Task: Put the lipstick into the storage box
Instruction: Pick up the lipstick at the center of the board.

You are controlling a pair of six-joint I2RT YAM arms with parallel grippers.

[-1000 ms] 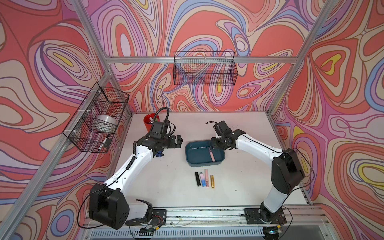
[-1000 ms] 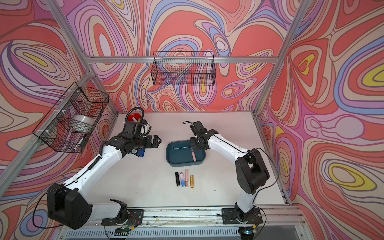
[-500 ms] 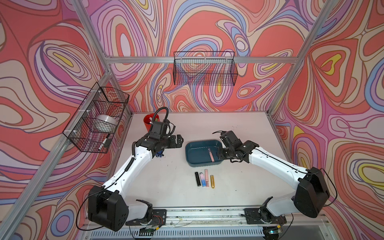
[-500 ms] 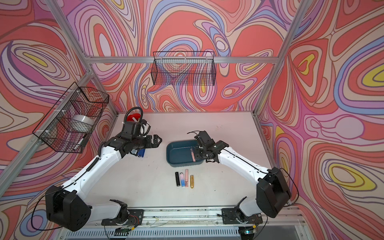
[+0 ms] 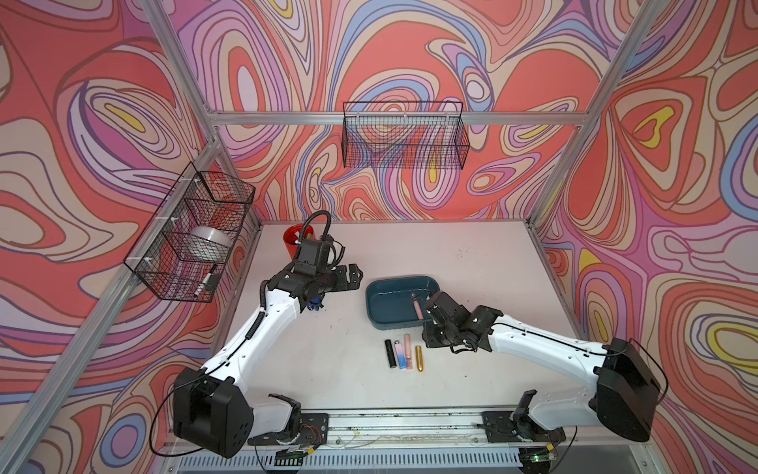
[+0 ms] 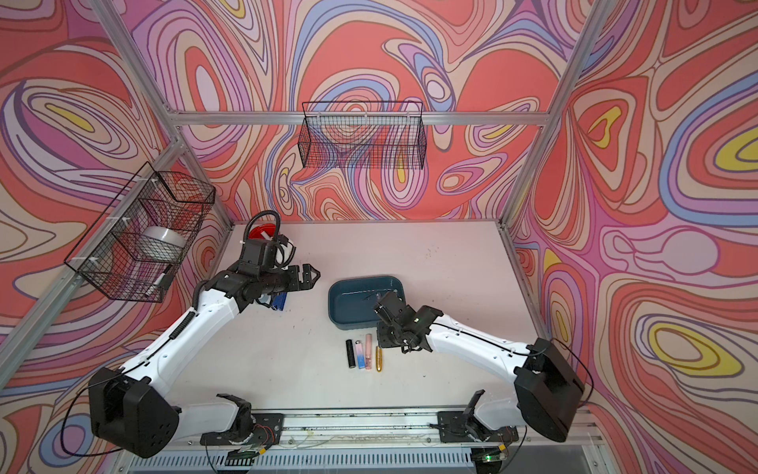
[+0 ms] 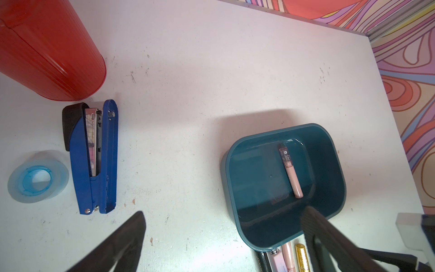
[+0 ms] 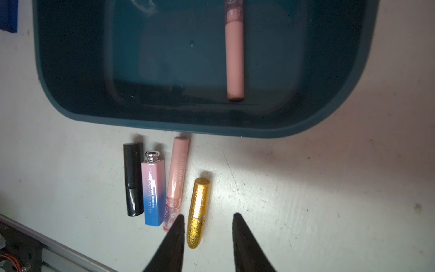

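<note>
Your left tool (image 5: 353, 274) hangs over the back-left part of the counter (image 5: 471, 266). Its jaws are wide apart and empty, and a blue stapler (image 7: 94, 157) lies under it. I think it has no part in this step.

The storage box (image 5: 389, 305) stands near the middle of the counter, a little toward the right edge, and one pink tube (image 8: 234, 54) already lies flat inside it.

Between the box and the front edge, four more lie side by side: a black lipstick (image 8: 133, 179), a pink-and-blue lipstick (image 8: 153, 190), a long pink lipstick (image 8: 177, 174) and a gold lipstick (image 8: 199, 212).

Your right tool (image 8: 208, 214) is above the gold one, jaws apart and holding nothing.

The gold lipstick should be light, stiff and smooth, and because it is round it will probably roll. Take it across the middle of its barrel, not at the cap end, which may pull off. The long pink one is just beside it, so one finger must go down into that narrow gap.
</note>
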